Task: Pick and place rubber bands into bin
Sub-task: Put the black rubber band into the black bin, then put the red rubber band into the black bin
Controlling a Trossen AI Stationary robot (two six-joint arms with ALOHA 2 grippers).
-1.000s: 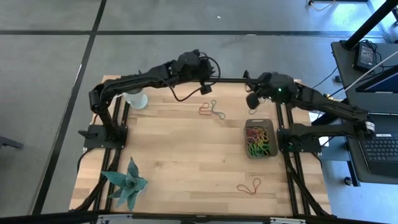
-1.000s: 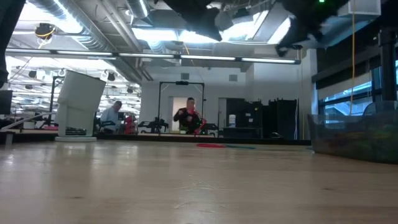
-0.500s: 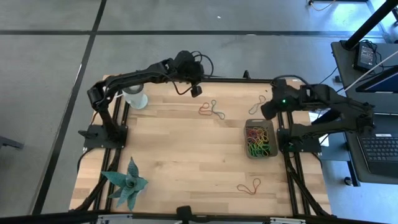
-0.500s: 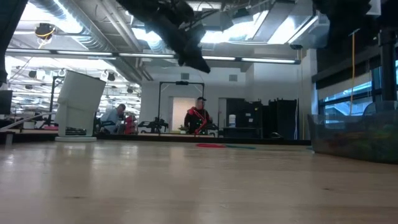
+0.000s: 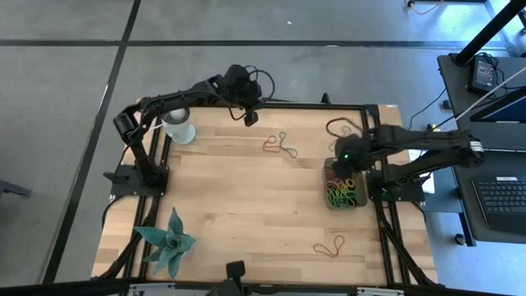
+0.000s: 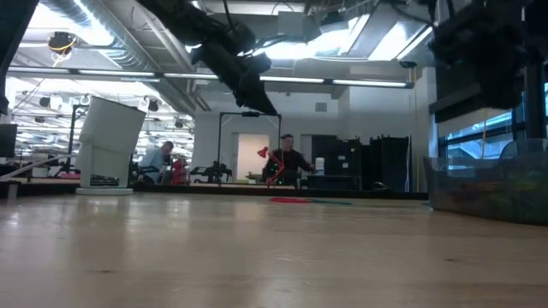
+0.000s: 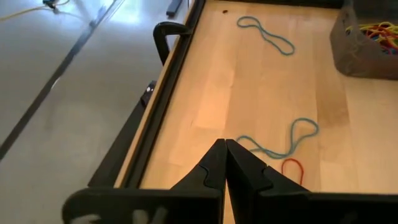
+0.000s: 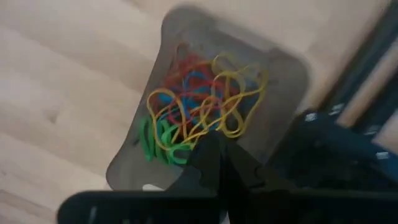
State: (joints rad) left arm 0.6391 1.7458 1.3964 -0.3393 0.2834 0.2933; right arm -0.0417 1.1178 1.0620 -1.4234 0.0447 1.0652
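The small dark grey rectangular bin (image 5: 343, 186) with low walls sits on the pale wooden counter (image 5: 238, 205) at its right edge, and it already holds a tangle of thin rubber bands (image 8: 199, 112) in red, yellow, green and blue. Other bands lie loose on the counter. One group, a red loop touching longer blue-grey loops (image 5: 280, 145), is well apart from the bin, toward the far edge. A second group, a red stretched loop (image 5: 330, 247), lies on the near side of the bin.

The right tool (image 5: 343, 161) is moving well above the far end of the bin, its fingers pressed together with nothing visible between them. The left tool (image 5: 251, 117) is at the far edge of the counter, well apart from the bin and near the red and blue-grey group; its fingers (image 7: 225, 168) are also pressed together and empty.

These bands look very light, soft and limp. They lie flat, so I think a grasp must come straight down with one fingertip on each side of a single strand. The best place seems a strand that runs free, away from the crossings. Where loops touch, one pinch may lift several together. A band may also cling to the finger when released.
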